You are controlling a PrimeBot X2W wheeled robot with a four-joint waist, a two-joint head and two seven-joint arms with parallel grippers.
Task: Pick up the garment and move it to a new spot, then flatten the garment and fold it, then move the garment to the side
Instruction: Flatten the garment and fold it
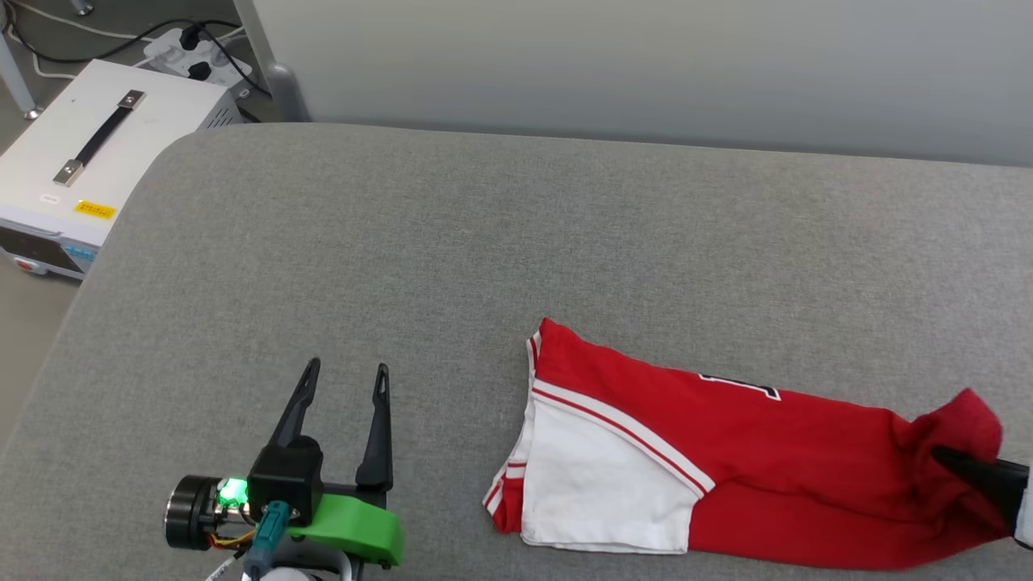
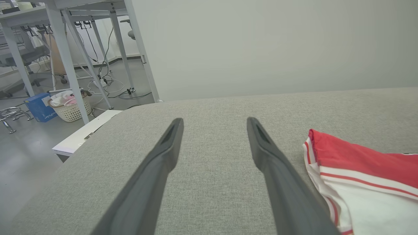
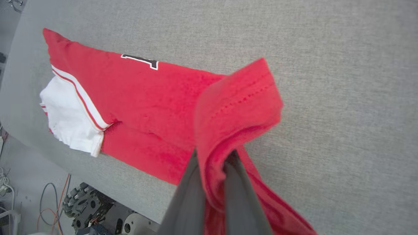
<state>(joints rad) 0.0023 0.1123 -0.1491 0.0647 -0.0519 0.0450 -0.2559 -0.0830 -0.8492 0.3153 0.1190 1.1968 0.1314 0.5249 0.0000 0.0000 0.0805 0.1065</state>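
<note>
Tapered right tool (image 3: 214, 155), bunched red garment (image 3: 147, 98)

Wall (image 1: 646, 64): plain pale grey
Surface (image 1: 403, 242): grey fabric, rounded corner
Floor (image 2: 26, 169): grey, cables (image 2: 107, 88) trailing
Desks (image 2: 62, 42): white metal legs

The left end effector (image 1: 347, 367) is held low, with its two dark fingers (image 2: 156, 169) spread wide apart, pointing forward, and nothing between them. The right end effector (image 3: 214, 160) reaches in from the right side, its fingers pressed together on a raised fold of the garment (image 3: 147, 98).
</note>
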